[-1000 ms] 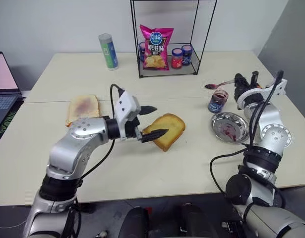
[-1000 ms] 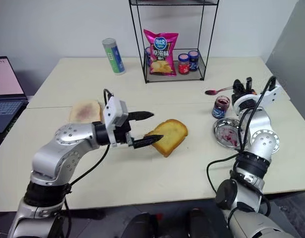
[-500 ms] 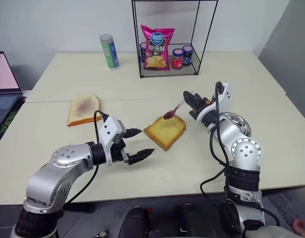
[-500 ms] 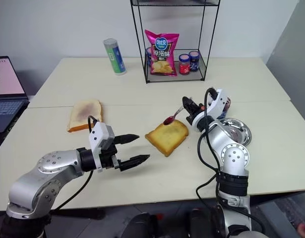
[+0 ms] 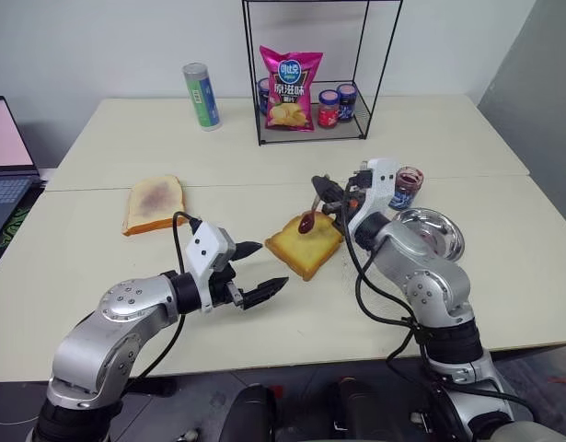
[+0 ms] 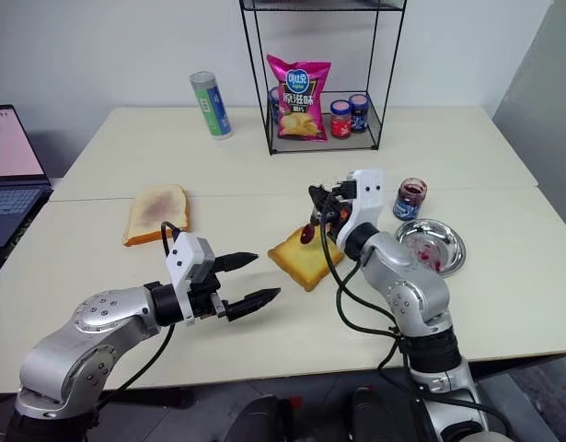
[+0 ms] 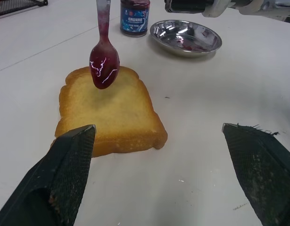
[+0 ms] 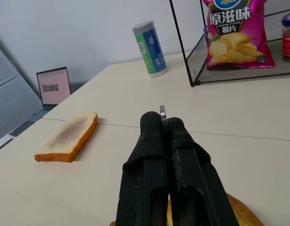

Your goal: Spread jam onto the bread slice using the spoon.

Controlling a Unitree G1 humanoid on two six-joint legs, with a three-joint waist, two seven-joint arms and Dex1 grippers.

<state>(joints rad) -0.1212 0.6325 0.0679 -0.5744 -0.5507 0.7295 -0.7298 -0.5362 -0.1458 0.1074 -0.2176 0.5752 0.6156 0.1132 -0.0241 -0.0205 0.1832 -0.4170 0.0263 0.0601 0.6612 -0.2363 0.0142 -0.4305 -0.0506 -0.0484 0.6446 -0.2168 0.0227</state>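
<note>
Left wrist view has the spoon (image 7: 103, 56) hanging nearly upright, handle up and bowl down, its bowl coated with dark purple jam (image 7: 104, 69) and poised just above the far part of the bread slice (image 7: 109, 110); whether the bowl touches the toast cannot be told. From the head views the spoon's long axis runs steeply from the right gripper (image 6: 321, 204) down toward the slice. That gripper's two black fingers are pressed together on the handle, and the right wrist view shows only a sliver of metal poking out between the closed fingertips (image 8: 156, 123).

One golden bread slice lies flat on the table (image 5: 98, 175), a corner turned toward the robot. The left gripper (image 5: 259, 273) hovers just beside the slice's near-left edge, its fingers spread wide with nothing between them.

Beyond the slice, on the robot's right, stand one open jam jar (image 5: 406, 187) and one steel dish (image 5: 432, 233) smeared with purple. A second, paler toast slice (image 5: 155, 203) with a brownish stain lies well apart on the left. At the back stand one wire rack (image 5: 312, 74) holding one pink chip bag (image 5: 290, 88) and lidded jars (image 5: 338, 104), one blue-green canister (image 5: 201, 96) beside it, and one laptop (image 5: 6, 157) at the far left edge.
</note>
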